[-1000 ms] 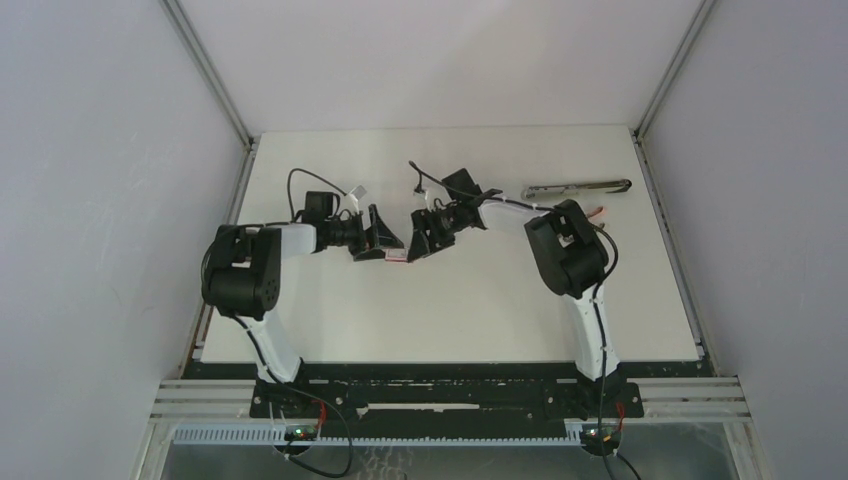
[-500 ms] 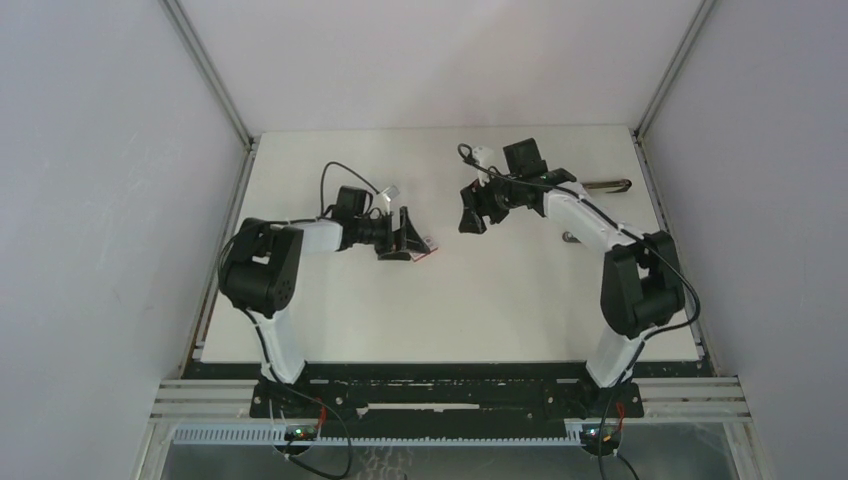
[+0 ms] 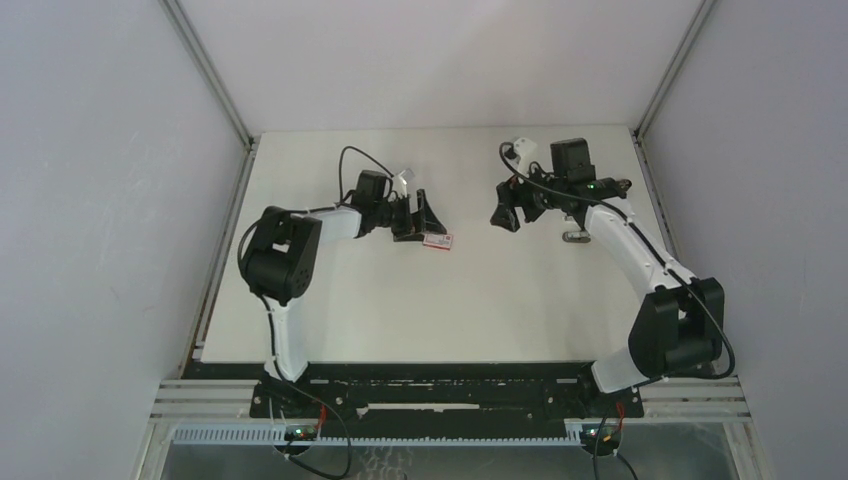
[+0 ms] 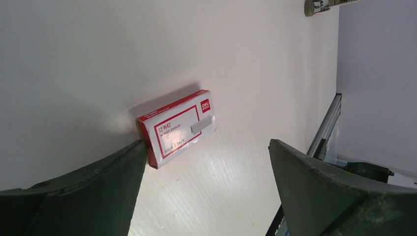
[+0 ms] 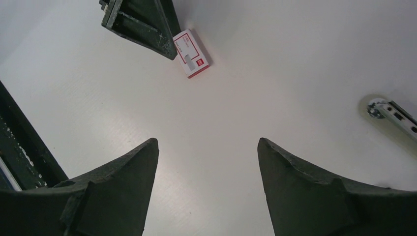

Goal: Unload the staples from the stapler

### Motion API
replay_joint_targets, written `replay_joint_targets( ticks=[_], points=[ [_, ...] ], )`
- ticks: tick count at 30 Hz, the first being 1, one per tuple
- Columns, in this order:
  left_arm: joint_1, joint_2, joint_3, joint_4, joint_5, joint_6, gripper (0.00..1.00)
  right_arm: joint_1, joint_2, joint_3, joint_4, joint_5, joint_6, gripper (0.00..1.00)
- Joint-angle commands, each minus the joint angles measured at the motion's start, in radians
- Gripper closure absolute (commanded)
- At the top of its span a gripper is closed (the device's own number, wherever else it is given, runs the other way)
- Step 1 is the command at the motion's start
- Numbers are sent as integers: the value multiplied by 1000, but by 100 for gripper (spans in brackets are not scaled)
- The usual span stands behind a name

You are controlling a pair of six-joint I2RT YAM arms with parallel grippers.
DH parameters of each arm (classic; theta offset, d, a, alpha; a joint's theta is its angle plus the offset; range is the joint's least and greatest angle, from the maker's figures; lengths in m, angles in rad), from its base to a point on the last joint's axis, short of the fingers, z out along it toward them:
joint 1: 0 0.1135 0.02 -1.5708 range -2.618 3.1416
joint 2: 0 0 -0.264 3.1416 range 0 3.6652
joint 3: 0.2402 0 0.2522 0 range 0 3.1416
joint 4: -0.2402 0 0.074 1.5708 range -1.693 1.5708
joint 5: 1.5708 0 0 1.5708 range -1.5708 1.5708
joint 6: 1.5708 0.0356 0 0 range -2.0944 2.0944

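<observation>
Farther up the table, both jaws, wider apart.

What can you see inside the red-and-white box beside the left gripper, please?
Nothing inside shows: the box lies flat and closed on the table, only its printed top visible. Its contents are covered. The left gripper is open beside it.

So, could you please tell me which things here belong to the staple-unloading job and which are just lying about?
Job: stapler, open left claw, open right claw; staples not visible.
Also job: red-and-white staple box, beside the left claw.
</observation>
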Motion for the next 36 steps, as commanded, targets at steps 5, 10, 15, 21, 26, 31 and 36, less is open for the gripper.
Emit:
replay_joint_targets(
  ticks=[5,10,15,21,26,31,36],
  points=[
    [-49,9,12,59,-37,-56,0,-84,-91,-16,46,-45,-17,26],
    [-66,14,8,85,-28,-87,0,-110,-110,-34,52,-61,-11,25],
    [-76,4,10,83,-29,-87,0,-124,-124,-45,60,-66,-7,25],
    [-62,-15,21,35,-48,-37,0,-125,-137,-45,57,-39,-11,21],
    [4,-161,-11,-66,-80,121,0,-125,-178,-112,54,25,-41,0],
    [89,-358,-100,-184,-140,318,0,-111,-242,-265,74,16,-146,0],
    [113,-606,-250,-257,-203,537,0,-49,-317,-412,27,-36,-311,0]
  ],
)
